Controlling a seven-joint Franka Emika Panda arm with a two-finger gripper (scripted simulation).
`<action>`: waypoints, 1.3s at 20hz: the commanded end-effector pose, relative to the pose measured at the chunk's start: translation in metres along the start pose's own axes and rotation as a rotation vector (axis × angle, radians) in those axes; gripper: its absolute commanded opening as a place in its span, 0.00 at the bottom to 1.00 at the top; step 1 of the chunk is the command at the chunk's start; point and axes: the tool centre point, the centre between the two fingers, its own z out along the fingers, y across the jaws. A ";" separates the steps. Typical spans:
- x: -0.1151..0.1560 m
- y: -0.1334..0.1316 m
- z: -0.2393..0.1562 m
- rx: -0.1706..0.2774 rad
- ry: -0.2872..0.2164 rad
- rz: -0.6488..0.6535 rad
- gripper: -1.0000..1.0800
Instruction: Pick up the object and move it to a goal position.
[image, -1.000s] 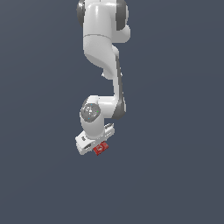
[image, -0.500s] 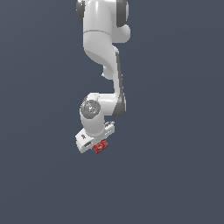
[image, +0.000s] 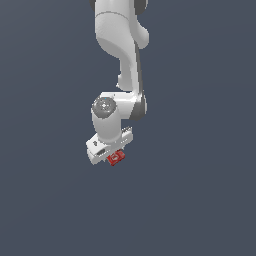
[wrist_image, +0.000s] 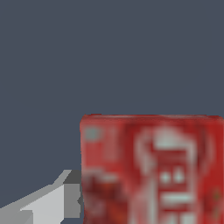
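The object (image: 116, 158) is a small flat red box with white lettering, tucked under the white hand of the arm in the exterior view. My gripper (image: 114, 156) is shut on it and carries it off any surface. In the wrist view the object (wrist_image: 151, 168) fills much of the picture, its printed face turned to the camera. One grey fingertip (wrist_image: 72, 192) shows against the box's edge; the other finger is hidden behind the box.
Only the white arm (image: 120, 55) reaching down from above and a plain dark grey-blue background show. No table, goal marker or other object is in view.
The arm and the held box have shifted clearly upward. The grip is unchanged.
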 end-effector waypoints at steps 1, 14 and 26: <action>-0.006 -0.008 -0.018 -0.001 0.001 0.000 0.00; -0.042 -0.052 -0.123 -0.001 0.000 0.000 0.00; -0.077 -0.094 -0.229 -0.001 0.001 0.000 0.00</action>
